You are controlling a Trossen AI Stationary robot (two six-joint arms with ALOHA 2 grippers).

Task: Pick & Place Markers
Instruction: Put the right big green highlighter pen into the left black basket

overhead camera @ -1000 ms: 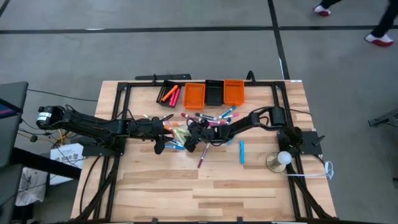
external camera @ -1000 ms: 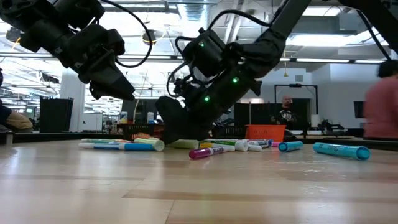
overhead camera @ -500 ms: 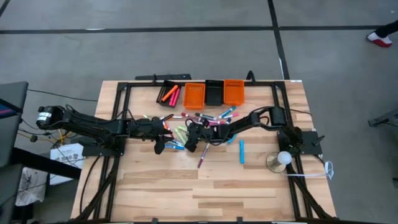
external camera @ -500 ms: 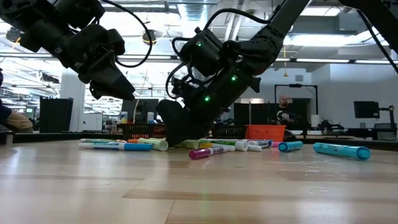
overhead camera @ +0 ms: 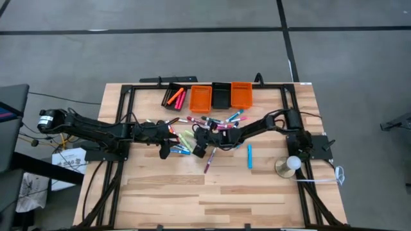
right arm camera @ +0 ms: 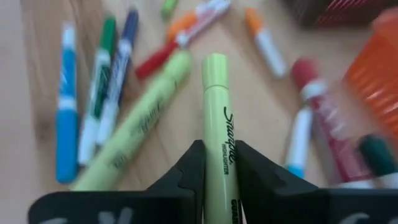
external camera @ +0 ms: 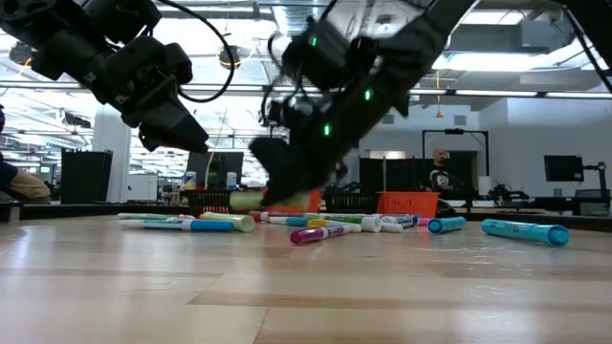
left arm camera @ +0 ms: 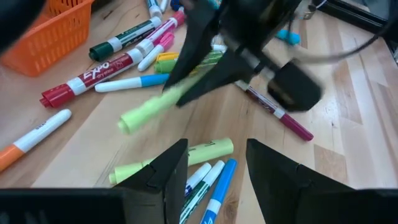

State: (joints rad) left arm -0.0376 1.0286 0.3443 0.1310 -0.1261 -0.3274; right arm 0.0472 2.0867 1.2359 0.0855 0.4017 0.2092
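Two arms: both reach low over the worktop toward its middle.
Right tool: lifted above the pile, pinching a yellow-green highlighter that sticks out forward.
Left tool: just beside the pile, fingers spread, holding nothing.
Markers: scattered mid-worktop, crowded under both tools.
Bins: orange and black, in a row at the far edge.
Blue marker: lies apart, near the right arm.
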